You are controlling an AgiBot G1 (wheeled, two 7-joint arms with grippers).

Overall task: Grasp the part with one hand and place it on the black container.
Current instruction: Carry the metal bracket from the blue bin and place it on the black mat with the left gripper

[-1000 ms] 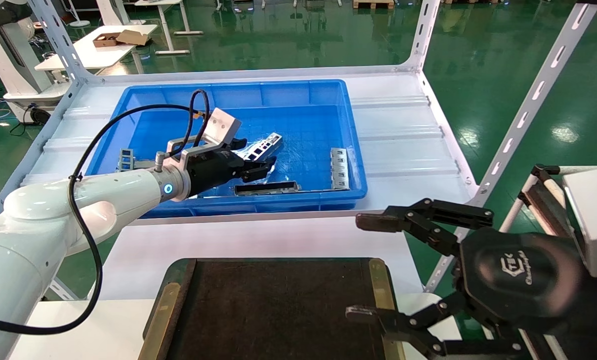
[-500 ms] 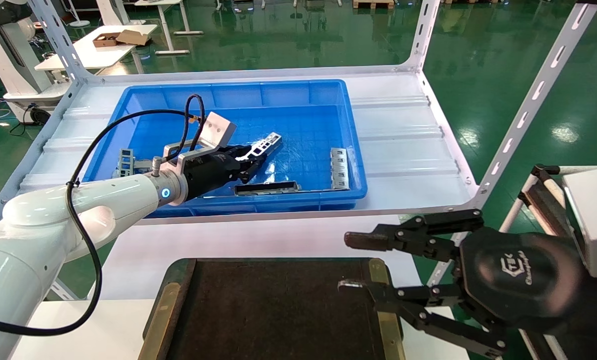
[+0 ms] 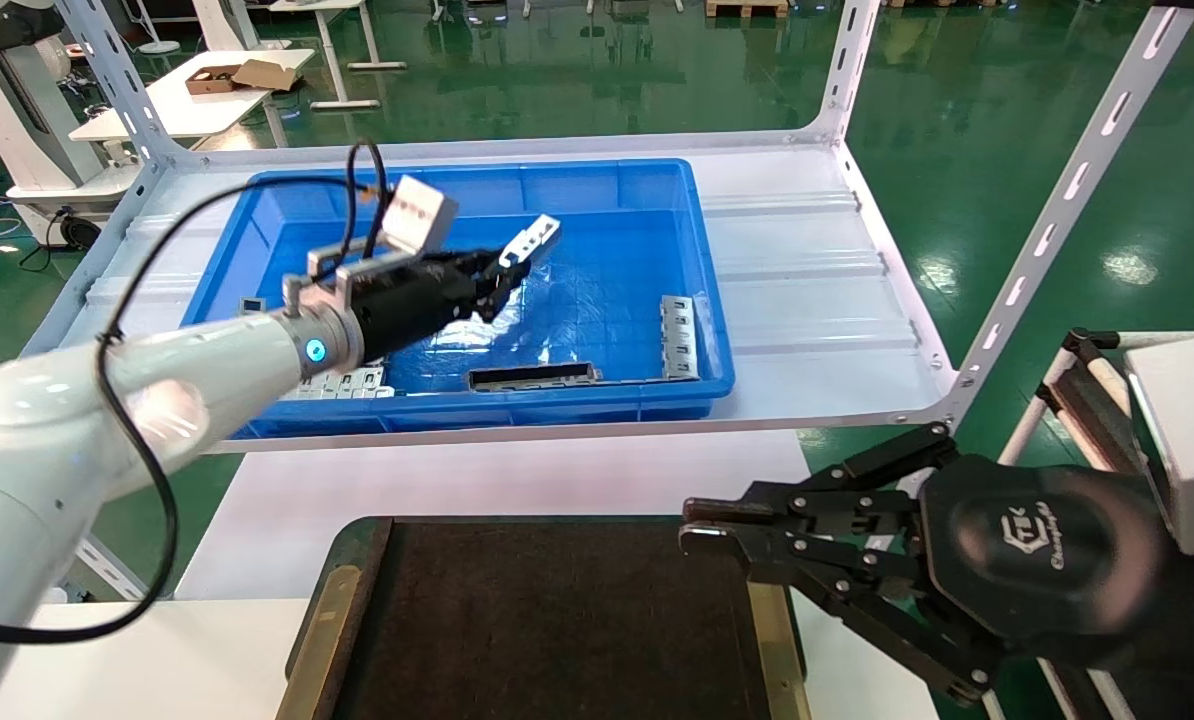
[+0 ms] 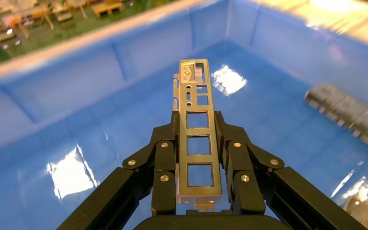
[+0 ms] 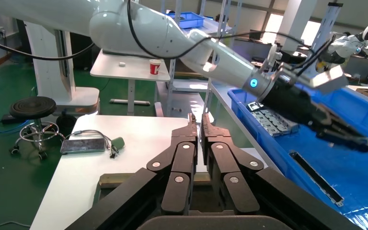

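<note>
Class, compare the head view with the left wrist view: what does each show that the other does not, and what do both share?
Only the head view shows the black container in front, the right gripper shut over its corner, and a dark frame lying in the bin. Only the left wrist view shows the part's rectangular cutouts up close, clamped between the fingers. Both show the left gripper holding the part above the blue bin.

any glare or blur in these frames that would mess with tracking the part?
Head view: overhead lights glare on the blue bin floor beneath the left gripper; the part stays distinct. Left wrist view: part sharp, bin floor soft with bright patches. Right wrist view: right gripper sharp; black container free of glare.
</note>
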